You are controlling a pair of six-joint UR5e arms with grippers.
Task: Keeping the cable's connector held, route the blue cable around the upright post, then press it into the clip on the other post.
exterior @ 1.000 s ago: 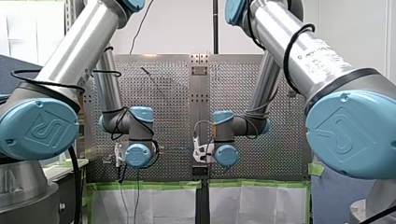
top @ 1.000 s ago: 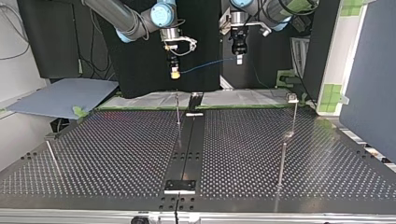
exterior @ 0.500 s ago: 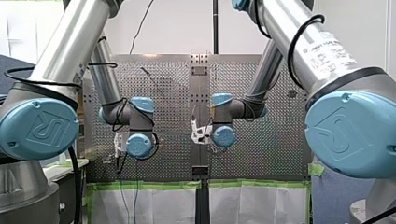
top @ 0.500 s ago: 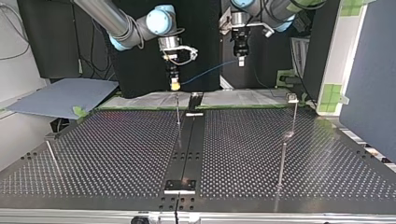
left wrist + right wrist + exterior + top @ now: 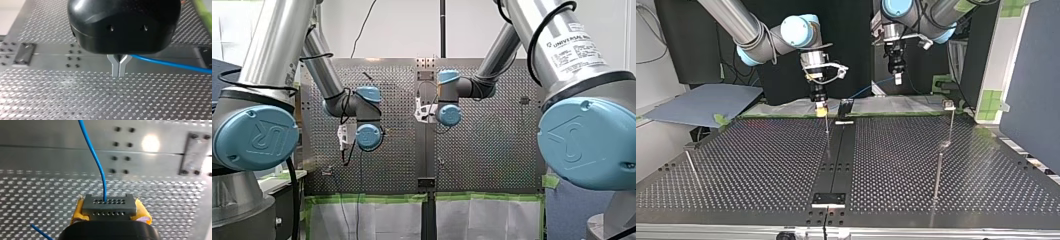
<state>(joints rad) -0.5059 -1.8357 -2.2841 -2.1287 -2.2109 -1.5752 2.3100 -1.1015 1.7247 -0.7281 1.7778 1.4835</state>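
Here, above the perforated table, my right gripper clamps the connector near the upright post. My left gripper, fingers together on the blue cable, holds the span. Round the post under light tension, avoiding slack.

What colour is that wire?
Blue. The cable rising from the grey connector shows best in the right wrist view.
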